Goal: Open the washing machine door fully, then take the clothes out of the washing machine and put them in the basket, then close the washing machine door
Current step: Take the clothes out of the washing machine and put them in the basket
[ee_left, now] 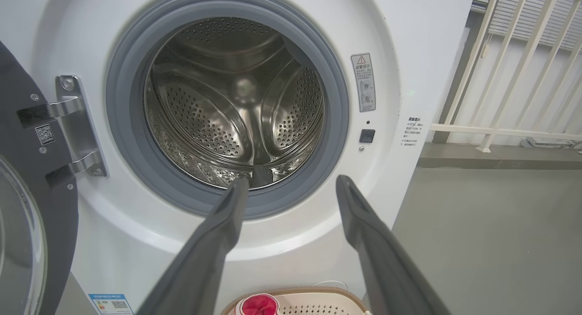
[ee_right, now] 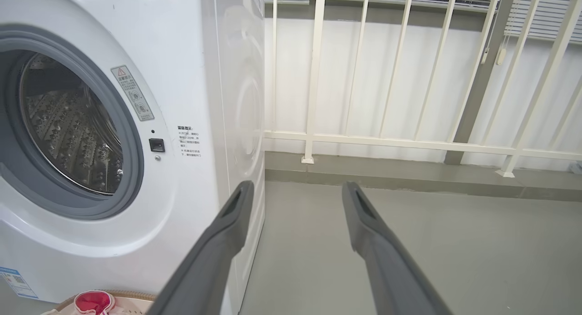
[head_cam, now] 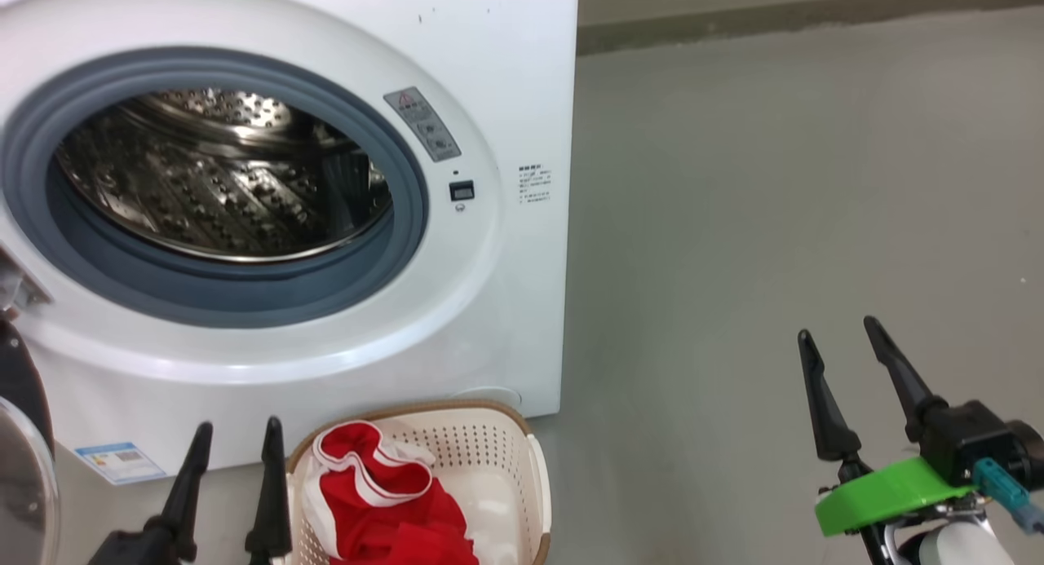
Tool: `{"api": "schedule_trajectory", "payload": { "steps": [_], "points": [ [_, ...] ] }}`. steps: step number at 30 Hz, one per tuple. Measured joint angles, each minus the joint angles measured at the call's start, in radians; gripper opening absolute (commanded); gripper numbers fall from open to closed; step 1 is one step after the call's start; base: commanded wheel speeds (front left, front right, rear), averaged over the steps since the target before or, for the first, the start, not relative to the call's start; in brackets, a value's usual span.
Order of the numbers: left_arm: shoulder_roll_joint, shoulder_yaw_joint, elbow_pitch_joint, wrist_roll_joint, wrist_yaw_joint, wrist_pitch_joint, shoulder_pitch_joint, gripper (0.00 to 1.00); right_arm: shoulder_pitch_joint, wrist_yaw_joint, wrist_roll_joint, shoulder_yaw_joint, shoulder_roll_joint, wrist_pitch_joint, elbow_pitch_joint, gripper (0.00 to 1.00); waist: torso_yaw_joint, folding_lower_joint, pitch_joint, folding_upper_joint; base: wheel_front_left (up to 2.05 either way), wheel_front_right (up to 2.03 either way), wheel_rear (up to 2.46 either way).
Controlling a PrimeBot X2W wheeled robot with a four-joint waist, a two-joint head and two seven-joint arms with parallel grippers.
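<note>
The white washing machine [head_cam: 497,76] stands with its steel drum [head_cam: 220,174] bare; no fabric shows inside it. Its black-rimmed door [head_cam: 20,434] hangs swung open at the far left, also seen on its hinge as the door [ee_left: 32,178] in the left wrist view. Red clothes [head_cam: 391,508] with white trim lie in the cream basket [head_cam: 489,443] on the floor in front of the machine. My left gripper [head_cam: 236,430] is open just left of the basket, nothing between its fingers. My right gripper [head_cam: 840,333] is open over the floor far to the right, holding nothing.
Grey floor [head_cam: 775,222] stretches to the right of the machine. A white railing [ee_right: 409,78] on a low kerb runs along the back wall behind it. The basket sits close against the machine's front.
</note>
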Motion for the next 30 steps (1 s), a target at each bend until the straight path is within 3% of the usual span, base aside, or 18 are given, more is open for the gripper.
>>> {"api": "schedule_trajectory", "payload": {
  "steps": [16,30],
  "points": [
    [0.002,0.0,-0.021,0.001,0.026,0.002,0.046,1.0,0.054,0.0,0.007,0.009,0.003,0.0,-0.023,1.0,0.004,0.0,-0.039,0.0,-0.14,0.14,0.0],
    [0.003,-0.017,-0.05,-0.001,0.043,0.003,0.058,1.0,0.054,0.0,0.01,0.014,0.004,0.0,-0.024,1.0,0.008,0.0,-0.025,0.0,-1.64,1.64,0.0]
  ]
}}
